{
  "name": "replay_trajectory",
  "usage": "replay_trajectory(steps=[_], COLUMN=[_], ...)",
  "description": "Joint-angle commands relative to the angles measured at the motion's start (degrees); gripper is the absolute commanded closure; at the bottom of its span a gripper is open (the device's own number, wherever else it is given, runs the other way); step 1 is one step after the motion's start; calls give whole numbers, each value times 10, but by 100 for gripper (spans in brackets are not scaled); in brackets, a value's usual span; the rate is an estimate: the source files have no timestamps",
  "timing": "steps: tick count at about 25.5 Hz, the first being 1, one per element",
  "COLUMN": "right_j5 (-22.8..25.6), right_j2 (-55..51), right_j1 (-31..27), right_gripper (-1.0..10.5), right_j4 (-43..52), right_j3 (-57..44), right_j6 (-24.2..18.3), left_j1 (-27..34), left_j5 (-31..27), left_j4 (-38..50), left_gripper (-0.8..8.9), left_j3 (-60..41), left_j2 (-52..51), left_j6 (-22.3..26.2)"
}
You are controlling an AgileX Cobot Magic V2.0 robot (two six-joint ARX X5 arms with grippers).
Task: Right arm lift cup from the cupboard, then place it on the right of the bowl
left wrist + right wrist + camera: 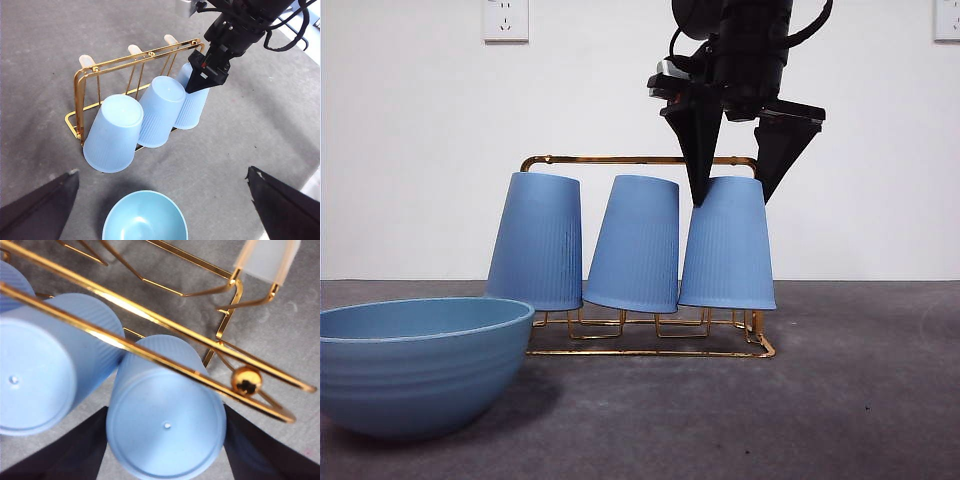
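So the gold wire rack (650,352) is holding three light-blue cups, all upside down over its prongs, leaning a bit and sitting in a row under the rounded top bar. They're matte, tapered and finely ribbed, no handles. The right gripper (732,195) is hanging over the cup (728,245) at the rack's end farthest from the bowl, with its two black jaws spread apart and straddling the cup's upturned base, one on each side; in the right wrist view I can't tell if they're actually touching it. The one bowl (415,365) is sitting empty on the grey desk (860,400) near its front edge, just beside the other end of the rack: wide, round, matte blue, with faint ridges outside. The left gripper (165,200) is waiting above the bowl, jaws wide apart, holding nothing.
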Motion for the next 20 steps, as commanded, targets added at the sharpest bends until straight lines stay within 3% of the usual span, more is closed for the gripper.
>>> replay_trajectory(steps=[1,20], right_j5=[-1,20], right_j2=[13,-131], right_j1=[5,7], right_gripper=[719,721], right_j4=[-3,-25], right_j3=[16,24], right_j6=[-2,14], left_j1=[-2,-10], left_j5=[4,4], left_j4=[6,6], left_gripper=[284,284], left_j3=[10,10], left_j2=[4,4], left_j6=[0,-2])
